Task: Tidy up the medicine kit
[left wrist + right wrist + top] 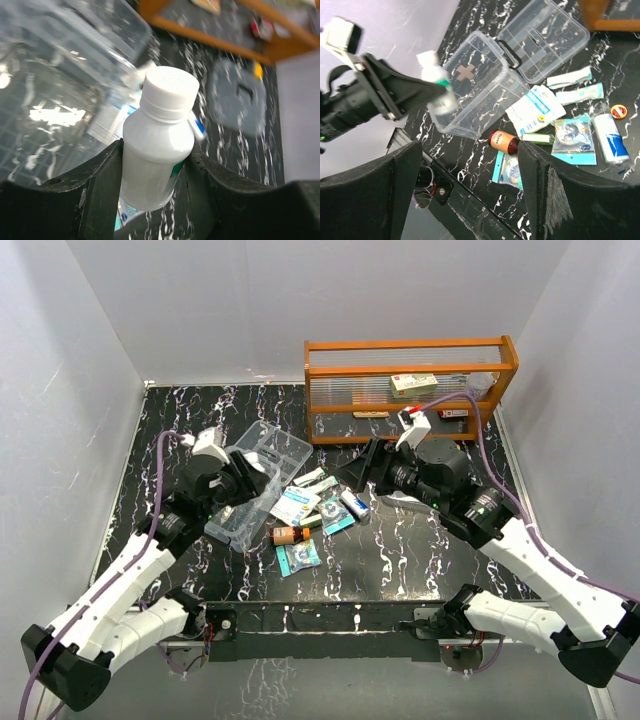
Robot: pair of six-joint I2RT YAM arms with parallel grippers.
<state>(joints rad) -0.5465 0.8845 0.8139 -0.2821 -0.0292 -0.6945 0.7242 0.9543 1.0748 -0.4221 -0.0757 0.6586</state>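
Left fingers (100, 185) pinch a white-capped bottle (159, 145) by its sides, above the open clear medicine kit (470, 95) at the bench's (420, 560) left. Right fingers (555, 195) stand spread wide and empty, just right of loose packets (570, 135) lying beside the kit.

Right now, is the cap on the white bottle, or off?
On. The white cap sits on the white bottle in the left tool.
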